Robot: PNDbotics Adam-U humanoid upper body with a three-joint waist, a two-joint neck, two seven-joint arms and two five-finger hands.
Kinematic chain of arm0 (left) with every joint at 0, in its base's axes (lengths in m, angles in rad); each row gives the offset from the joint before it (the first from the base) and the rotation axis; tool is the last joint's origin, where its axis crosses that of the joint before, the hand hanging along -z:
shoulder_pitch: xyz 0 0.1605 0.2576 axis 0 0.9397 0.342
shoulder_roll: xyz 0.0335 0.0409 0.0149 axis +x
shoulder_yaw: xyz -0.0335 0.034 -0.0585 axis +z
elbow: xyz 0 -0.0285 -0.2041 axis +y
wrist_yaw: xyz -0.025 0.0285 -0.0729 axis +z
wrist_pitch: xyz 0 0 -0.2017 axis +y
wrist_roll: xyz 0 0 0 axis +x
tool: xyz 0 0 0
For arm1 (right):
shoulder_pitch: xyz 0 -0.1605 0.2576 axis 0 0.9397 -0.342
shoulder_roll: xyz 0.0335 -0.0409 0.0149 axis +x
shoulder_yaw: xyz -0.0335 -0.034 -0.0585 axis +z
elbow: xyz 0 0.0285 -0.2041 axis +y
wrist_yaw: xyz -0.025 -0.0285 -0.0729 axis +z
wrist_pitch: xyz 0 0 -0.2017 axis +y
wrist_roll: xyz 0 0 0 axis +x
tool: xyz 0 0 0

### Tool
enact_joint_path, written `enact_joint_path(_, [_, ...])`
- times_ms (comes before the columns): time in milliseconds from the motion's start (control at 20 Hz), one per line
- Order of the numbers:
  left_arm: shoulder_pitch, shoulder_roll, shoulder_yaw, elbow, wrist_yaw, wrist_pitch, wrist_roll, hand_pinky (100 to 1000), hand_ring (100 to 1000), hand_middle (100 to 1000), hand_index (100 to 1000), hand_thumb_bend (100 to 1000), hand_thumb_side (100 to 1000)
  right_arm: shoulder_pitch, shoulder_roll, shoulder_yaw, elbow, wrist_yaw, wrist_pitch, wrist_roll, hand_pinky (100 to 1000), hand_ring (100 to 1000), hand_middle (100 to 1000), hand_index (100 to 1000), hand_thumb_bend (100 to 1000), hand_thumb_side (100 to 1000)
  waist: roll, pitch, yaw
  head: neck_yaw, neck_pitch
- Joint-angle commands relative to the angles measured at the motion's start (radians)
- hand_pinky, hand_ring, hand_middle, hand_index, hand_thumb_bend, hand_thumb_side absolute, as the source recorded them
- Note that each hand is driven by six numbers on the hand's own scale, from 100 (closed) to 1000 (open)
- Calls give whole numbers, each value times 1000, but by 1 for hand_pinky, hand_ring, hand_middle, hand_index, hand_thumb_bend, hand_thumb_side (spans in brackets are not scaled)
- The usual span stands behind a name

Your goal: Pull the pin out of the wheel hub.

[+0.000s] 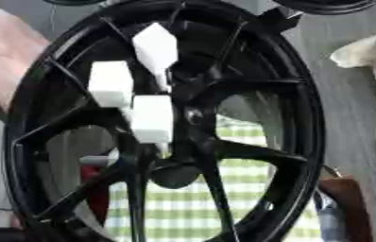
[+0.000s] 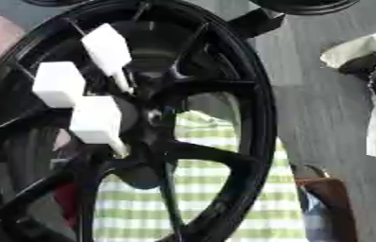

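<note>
Glossy black spoked alloy wheel hub (image 1: 249, 61) lies flat, filling the frame centre. Three white blocky plastic pins (image 1: 152, 118) cluster at its centre, upper left of the middle, seated at the hub. Green-and-white checked cloth (image 1: 183, 208) shows through the lower spokes. No robot hand shows in either view.

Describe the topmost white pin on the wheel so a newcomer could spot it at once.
Start at the big black wheel filling the view and go to its hub at the centre. Three white blocky pins cluster just up and left of it. The topmost pin is the highest, nearest the upper rim, above the left pin and the lower pin.
</note>
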Motion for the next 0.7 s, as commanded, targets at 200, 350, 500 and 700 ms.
enact_joint_path(200, [-4, 42, 22, -8, 2, 5, 4, 898, 857, 805, 903, 100, 680, 0, -16, -9, -23, 2, 1, -5, 972, 791, 651, 664, 100, 744, -5, -33, 1, 1, 1])
enact_joint_path(350, [-1, 42, 25, -8, 3, 6, 8, 897, 855, 803, 903, 100, 683, 1, -15, -9, -24, 2, 1, -6, 972, 791, 651, 664, 100, 744, -5, -33, 0, 2, 1])
enact_joint_path(500, [3, 44, 20, -8, 5, 10, 4, 898, 857, 806, 910, 100, 707, 1, -15, -8, -24, 2, 1, -6, 971, 790, 650, 664, 100, 744, -4, -33, 0, 4, 0])
enact_joint_path(700, [18, 55, 4, -8, -8, 32, 3, 896, 858, 802, 907, 100, 733, 1, -16, -8, -25, 2, 2, -6, 971, 790, 650, 663, 100, 744, -3, -32, 1, 4, -2])
